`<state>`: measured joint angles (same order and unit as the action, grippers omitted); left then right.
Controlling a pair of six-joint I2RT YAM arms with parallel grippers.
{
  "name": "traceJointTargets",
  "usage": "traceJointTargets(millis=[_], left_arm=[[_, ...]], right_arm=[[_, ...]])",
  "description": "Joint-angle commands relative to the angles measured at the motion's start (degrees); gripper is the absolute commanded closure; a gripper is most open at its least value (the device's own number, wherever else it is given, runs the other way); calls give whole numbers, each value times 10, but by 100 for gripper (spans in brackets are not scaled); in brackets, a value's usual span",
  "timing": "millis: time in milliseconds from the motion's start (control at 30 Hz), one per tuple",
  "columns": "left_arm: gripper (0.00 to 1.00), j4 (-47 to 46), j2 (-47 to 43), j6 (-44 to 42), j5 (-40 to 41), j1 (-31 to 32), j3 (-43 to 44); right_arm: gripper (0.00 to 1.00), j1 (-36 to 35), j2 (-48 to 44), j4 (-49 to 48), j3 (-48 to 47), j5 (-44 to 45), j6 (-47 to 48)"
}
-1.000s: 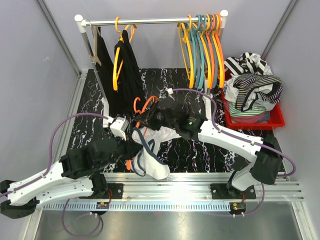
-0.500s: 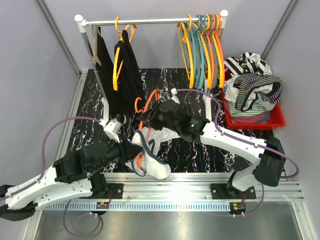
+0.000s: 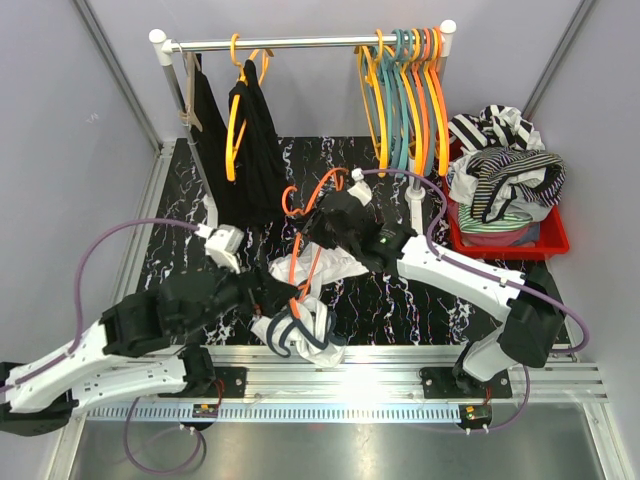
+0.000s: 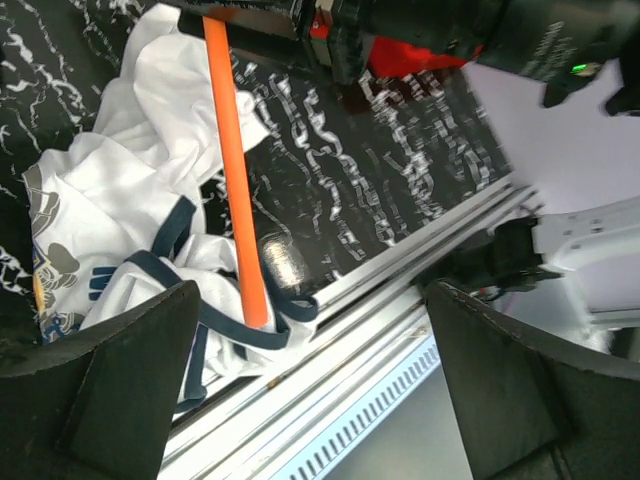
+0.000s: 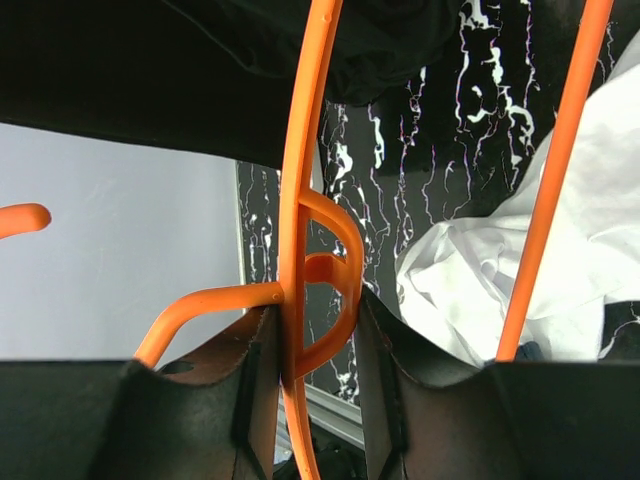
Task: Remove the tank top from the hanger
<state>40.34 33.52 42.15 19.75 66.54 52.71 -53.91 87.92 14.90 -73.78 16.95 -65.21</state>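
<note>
The white tank top (image 3: 312,337) with navy trim lies crumpled on the black marbled table by the front rail, also in the left wrist view (image 4: 110,200). An orange hanger (image 3: 299,262) slants up from it; its lower end sits in front of a navy strap (image 4: 262,318). My right gripper (image 3: 327,213) is shut on the hanger's neck (image 5: 312,300), just below the hook. My left gripper (image 3: 272,298) hovers just left of the tank top with its jaws wide open (image 4: 312,295) and nothing between them. White cloth (image 5: 500,270) shows beside the hanger arm.
A clothes rack (image 3: 300,43) stands at the back with black garments (image 3: 255,150) on orange hangers and a bunch of bare hangers (image 3: 405,90). A red bin (image 3: 505,235) of striped clothes sits at the right. Aluminium rails (image 3: 400,360) line the front edge.
My left gripper has opened and let go of the tank top, which has slumped toward the front rail. The right gripper has drawn the hanger back.
</note>
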Motion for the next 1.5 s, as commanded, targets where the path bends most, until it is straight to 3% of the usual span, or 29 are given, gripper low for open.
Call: traceJointTargets(millis=[0,67,100,167,267,367,600,833,1267,1300,1433,1467], left_arm=[[1,28,56,-22,29,3,32],[1,46,70,-16,31,3,41],[1,46,67,-16,21,3,40],[1,29,33,-29,4,3,25],[1,-5,-14,-34,-35,1,-2],[1,15,-7,-22,-34,2,-1],[1,-53,94,-44,-62,9,27],[1,-4,168,-57,17,43,93],[1,55,194,-2,197,110,83],[3,48,191,-5,210,112,79],[29,19,181,-33,226,113,71],[48,13,178,-35,227,112,71]], right_arm=[[100,-2,-18,-25,-1,13,28],[100,0,-29,-24,-2,-5,31],[100,6,-31,-31,-1,-68,46],[100,13,-46,-3,-4,-103,41],[100,24,-90,-37,46,-155,33],[100,28,-128,-36,79,-146,4],[100,28,-131,-57,83,-122,-74],[100,28,-100,-51,30,-107,-121],[100,48,-100,-87,28,-142,-192],[100,49,-98,-89,24,-153,-193],[100,49,-98,-100,26,-169,-203],[100,49,-100,-99,26,-168,-202]])
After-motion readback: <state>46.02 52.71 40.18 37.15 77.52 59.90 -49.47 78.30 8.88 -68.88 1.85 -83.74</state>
